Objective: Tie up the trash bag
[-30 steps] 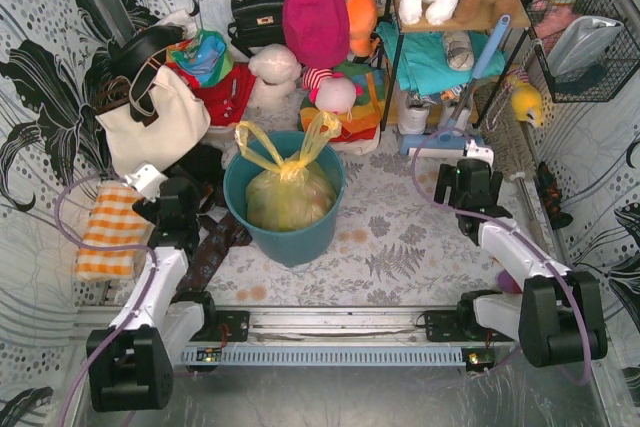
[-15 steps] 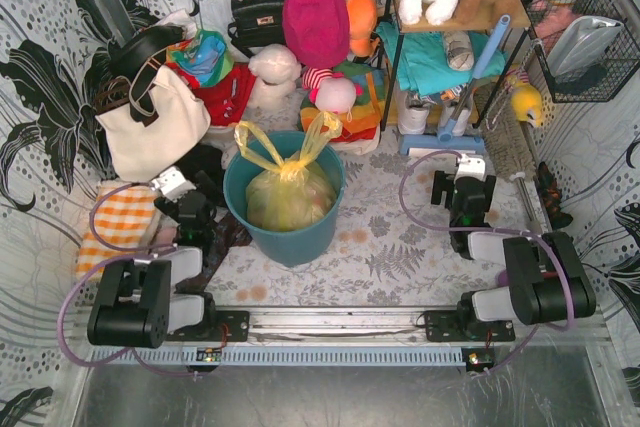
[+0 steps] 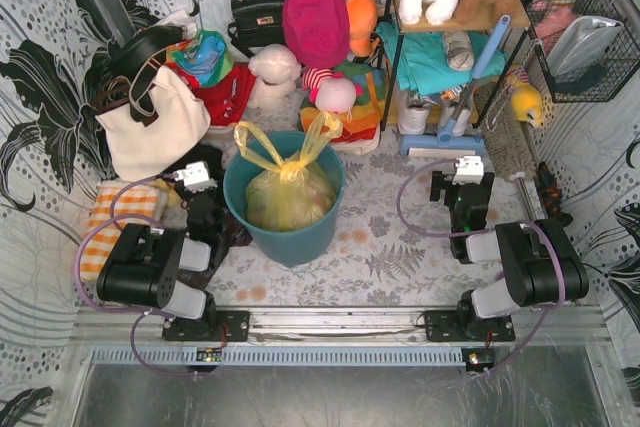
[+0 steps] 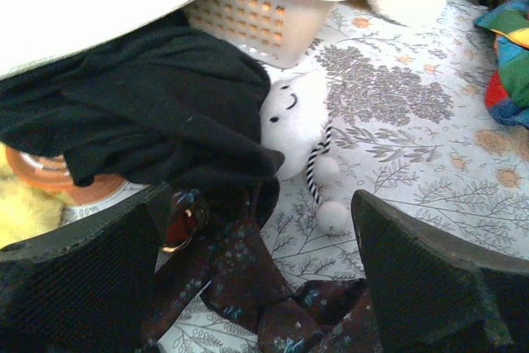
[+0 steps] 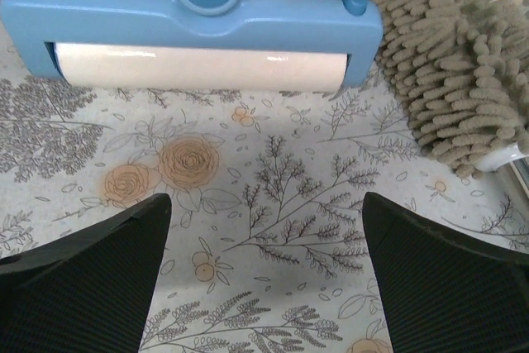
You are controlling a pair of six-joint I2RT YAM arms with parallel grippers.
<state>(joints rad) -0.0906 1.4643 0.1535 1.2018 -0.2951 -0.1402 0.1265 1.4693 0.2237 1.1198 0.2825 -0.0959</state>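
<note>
The trash bag (image 3: pixel 290 197) sits inside the teal bin (image 3: pixel 290 244) at the middle of the table, its two yellow ears standing up toward 12 o'clock. The left gripper (image 4: pixel 258 204) hangs at the bin's 9 o'clock, jaws spread wide and holding nothing, facing a black cloth (image 4: pixel 140 113) and a white plush (image 4: pixel 293 117). The right gripper (image 5: pixel 264 204), at 3 o'clock and well apart from the bin, is likewise spread and empty before a blue roller (image 5: pixel 190 18).

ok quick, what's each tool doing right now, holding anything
left tool: open, holding nothing
right tool: open, holding nothing
</note>
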